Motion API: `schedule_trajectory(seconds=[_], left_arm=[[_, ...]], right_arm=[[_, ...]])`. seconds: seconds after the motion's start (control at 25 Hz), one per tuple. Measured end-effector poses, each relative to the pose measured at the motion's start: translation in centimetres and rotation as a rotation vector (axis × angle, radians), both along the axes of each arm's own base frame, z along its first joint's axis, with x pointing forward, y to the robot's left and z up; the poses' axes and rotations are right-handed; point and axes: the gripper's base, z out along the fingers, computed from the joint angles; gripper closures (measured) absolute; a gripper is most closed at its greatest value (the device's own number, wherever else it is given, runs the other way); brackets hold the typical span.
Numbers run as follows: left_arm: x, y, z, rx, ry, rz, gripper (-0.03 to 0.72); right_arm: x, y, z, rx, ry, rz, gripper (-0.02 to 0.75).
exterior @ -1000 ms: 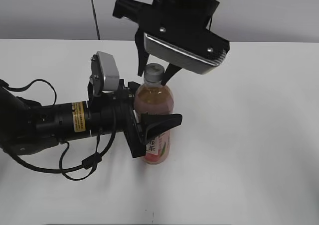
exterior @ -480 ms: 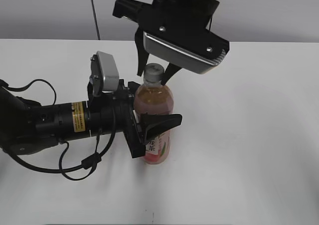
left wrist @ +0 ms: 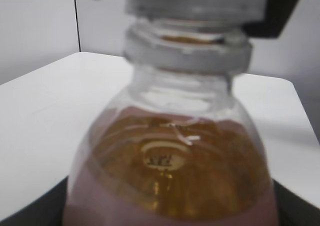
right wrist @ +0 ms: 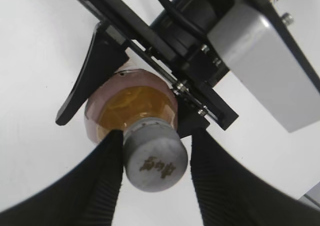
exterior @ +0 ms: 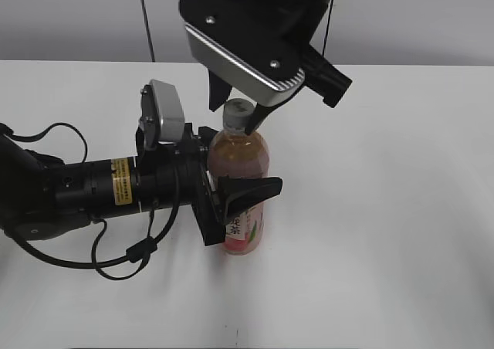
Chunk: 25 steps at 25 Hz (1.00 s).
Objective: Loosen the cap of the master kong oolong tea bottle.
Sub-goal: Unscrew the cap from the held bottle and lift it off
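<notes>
The master kong oolong tea bottle (exterior: 241, 160) stands upright on the white table, amber tea inside and a pink label low down. My left gripper (exterior: 231, 198) is shut on its body from the left. The bottle fills the left wrist view (left wrist: 170, 161), with the gripper's dark fingers (left wrist: 170, 211) at the bottom corners. The white cap (exterior: 238, 113) sits on the neck. My right gripper (exterior: 235, 106) hangs over it, one finger on each side. In the right wrist view one finger of the right gripper (right wrist: 156, 136) touches the cap (right wrist: 155, 158) and the other stands a little apart from it.
The white table (exterior: 386, 210) stretches right and in front of the bottle. The left arm's black body and loose cables (exterior: 85, 194) lie across the left of the table. A grey wall stands behind.
My right gripper has turned about its vertical axis over the cap; its silver camera block swung from the right side to the left. The bottle and left gripper have not moved.
</notes>
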Motion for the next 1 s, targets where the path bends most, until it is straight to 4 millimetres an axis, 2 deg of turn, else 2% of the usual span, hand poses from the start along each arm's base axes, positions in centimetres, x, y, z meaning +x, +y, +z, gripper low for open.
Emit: schedule_trajectory(seconds=[0.16, 0.24, 0.4, 0.72, 1.0], left_arm=[[0.0, 0.0, 0.0, 0.000, -0.002, -0.004, 0.238], [0.0, 0.0, 0.0, 0.001, -0.003, -0.005, 0.238], [0.0, 0.0, 0.0, 0.001, -0.003, -0.005, 0.238], [0.0, 0.0, 0.0, 0.000, -0.003, -0.005, 0.238], [0.0, 0.0, 0.0, 0.000, -0.005, -0.005, 0.238]], right_arm=[[0.1, 0.1, 0.0, 0.017, 0.048, -0.139, 0.218], [0.1, 0.1, 0.0, 0.021, 0.075, -0.206, 0.161], [0.1, 0.1, 0.0, 0.031, 0.135, -0.351, 0.158], [0.0, 0.0, 2.0, 0.117, 0.301, -0.818, 0.162], [0.1, -0.2, 2.0, 0.141, 0.438, -1.197, 0.162]])
